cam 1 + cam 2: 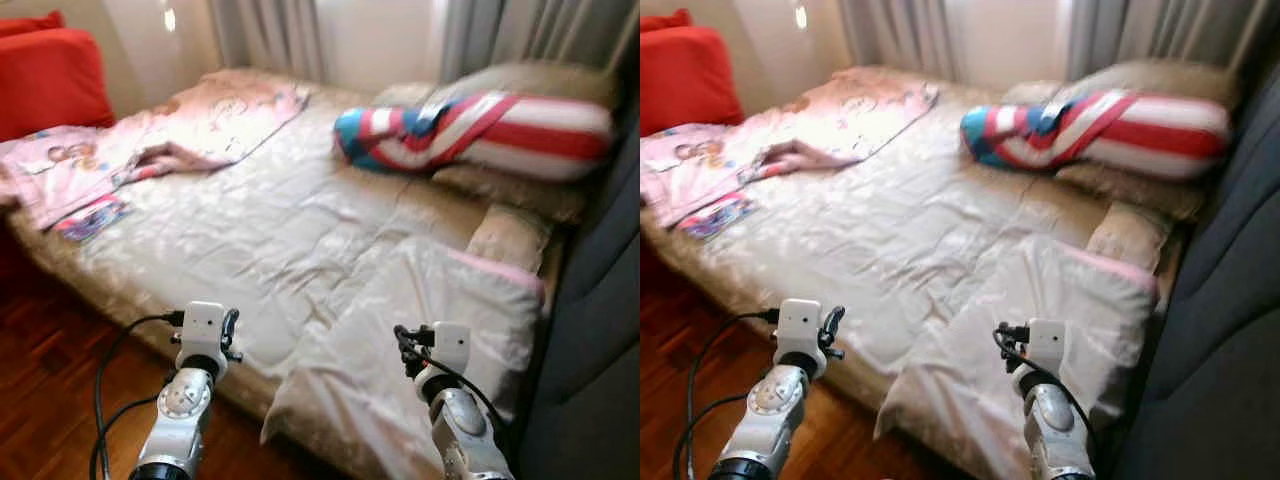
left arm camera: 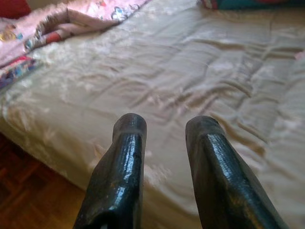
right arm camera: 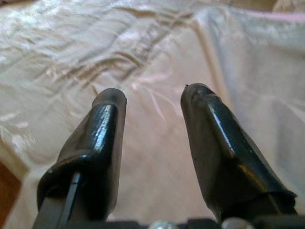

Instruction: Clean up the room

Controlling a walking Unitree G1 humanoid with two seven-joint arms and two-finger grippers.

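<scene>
A low bed with a shiny cream cover lies before me. A pink cartoon blanket is crumpled across its far left part. A red, white and blue striped pillow rests on beige pillows at the right. A white folded quilt with a pink edge lies on the near right corner. My left gripper is open, held over the bed's near edge. My right gripper is open, well above the white quilt. Nothing is between either pair of fingers.
A red sofa stands at the far left. A dark grey upholstered piece rises along the right side. Wooden floor runs in front of the bed. A small colourful book lies on the bed's left edge. Curtains hang behind.
</scene>
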